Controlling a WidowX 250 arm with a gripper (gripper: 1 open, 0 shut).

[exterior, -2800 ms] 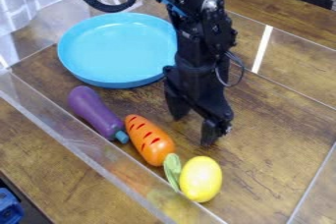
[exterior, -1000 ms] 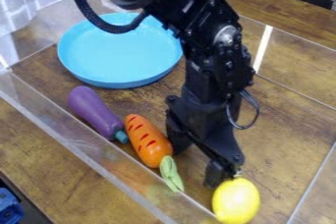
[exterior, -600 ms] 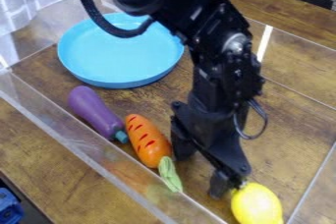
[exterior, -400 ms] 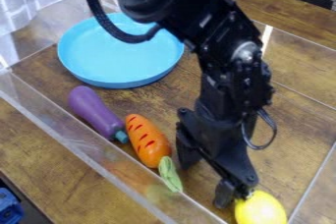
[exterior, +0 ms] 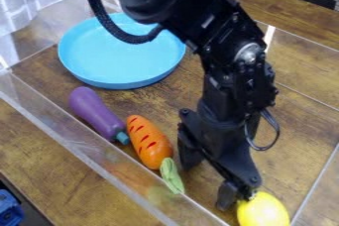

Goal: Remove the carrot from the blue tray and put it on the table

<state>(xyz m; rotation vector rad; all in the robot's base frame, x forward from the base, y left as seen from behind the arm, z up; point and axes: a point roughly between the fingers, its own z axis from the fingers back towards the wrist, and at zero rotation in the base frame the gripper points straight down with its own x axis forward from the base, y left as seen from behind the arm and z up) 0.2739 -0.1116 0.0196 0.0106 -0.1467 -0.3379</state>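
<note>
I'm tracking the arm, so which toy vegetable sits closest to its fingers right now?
The yellow lemon, right beside the fingers; the carrot and purple eggplant lie farther left.

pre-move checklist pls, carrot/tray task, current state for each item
1. Carrot out of the blue tray: ok, it lies on the table beside the eggplant.
2. Blue tray has nothing in it: ok for the visible part; the arm hides its far right edge.
3. Gripper open: ok, nothing between its fingers.
4. Gripper clear of the carrot: ok, it stands to the carrot's right, apart.
5. Gripper clear of the lemon: not ok, one fingertip is right against it; contact cannot be told.
6. Clearance to the acrylic wall: cannot tell.
</note>
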